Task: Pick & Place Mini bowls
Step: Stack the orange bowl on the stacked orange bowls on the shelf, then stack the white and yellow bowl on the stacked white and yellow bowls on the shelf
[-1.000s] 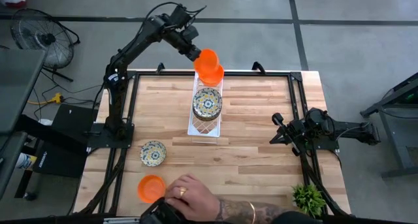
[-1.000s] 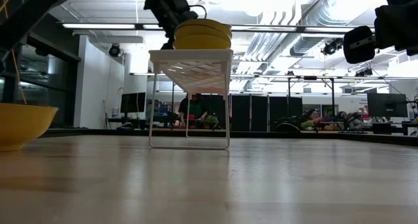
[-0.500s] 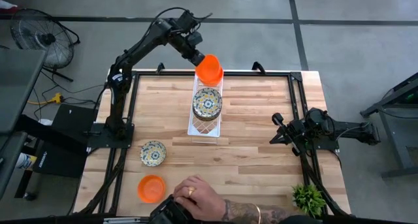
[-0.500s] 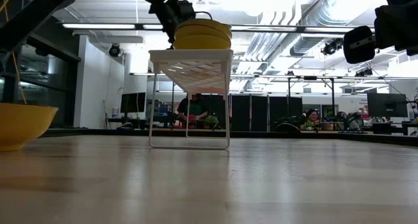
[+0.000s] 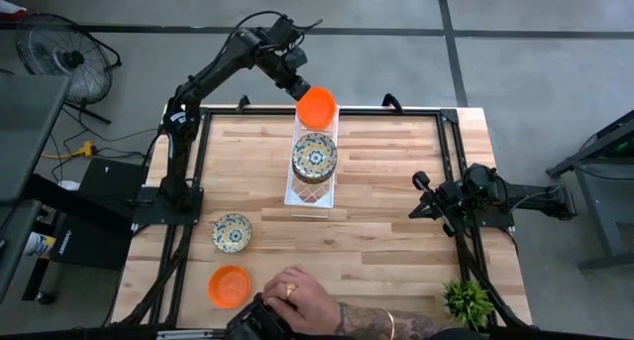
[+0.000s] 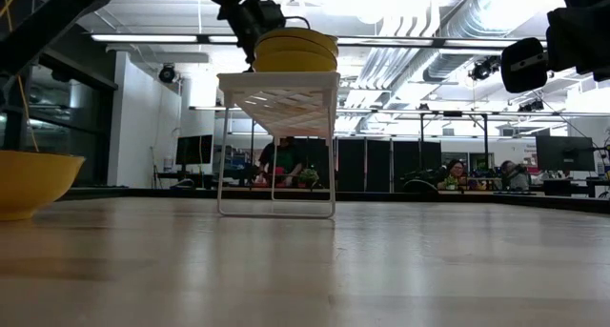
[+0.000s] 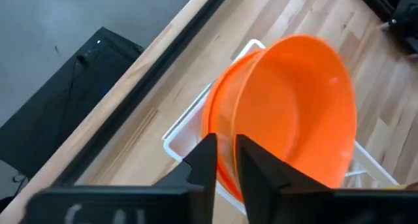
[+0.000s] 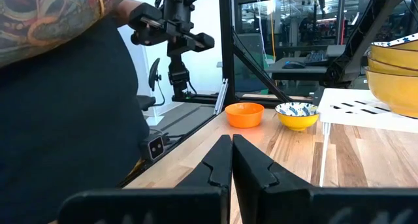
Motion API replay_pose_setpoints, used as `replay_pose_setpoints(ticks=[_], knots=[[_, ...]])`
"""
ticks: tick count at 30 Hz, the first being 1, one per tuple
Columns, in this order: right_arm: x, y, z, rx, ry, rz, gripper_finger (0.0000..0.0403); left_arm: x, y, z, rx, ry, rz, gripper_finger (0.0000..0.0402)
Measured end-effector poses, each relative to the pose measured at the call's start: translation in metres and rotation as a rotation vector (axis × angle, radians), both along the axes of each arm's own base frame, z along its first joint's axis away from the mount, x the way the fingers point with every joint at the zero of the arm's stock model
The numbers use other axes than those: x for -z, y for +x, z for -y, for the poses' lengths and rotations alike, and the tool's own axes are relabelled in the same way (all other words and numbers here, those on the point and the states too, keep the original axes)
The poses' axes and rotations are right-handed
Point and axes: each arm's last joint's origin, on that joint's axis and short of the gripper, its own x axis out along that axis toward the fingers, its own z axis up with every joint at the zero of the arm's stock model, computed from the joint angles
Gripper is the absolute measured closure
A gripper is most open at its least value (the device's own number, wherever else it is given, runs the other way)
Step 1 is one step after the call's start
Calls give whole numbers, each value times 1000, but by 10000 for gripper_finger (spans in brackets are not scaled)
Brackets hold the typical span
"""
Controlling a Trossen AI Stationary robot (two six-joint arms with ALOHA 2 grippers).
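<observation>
Sitting nearest the table's [image 5: 396,271] front edge, left of the white lattice tray [image 5: 312,193], are a loose orange bowl [image 5: 230,284] and a floral bowl [image 5: 232,232], with a person's hand [image 5: 297,300] just beside the orange one. Floral bowls [image 5: 314,155] are stacked mid-tray. At the tray's far end the left gripper [image 7: 224,160] is letting go of the rim of the orange bowl stack [image 5: 317,107], jaws narrowly apart. Right gripper [image 8: 231,160], jaws pressed together, waits right of the tray. Loose bowls lie nearer the left arm.
</observation>
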Motion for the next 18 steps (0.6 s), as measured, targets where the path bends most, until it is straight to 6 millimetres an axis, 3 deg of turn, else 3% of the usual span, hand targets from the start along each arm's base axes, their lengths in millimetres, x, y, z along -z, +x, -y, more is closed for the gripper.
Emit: replay_pose_setpoints(ticks=[9,18], knots=[[0,0,0,0,0,0,402,-2,-4,2,-23,21,-33,285],[0,0,0,0,0,0,402,-33,-47,33,-142,98,-279,282]])
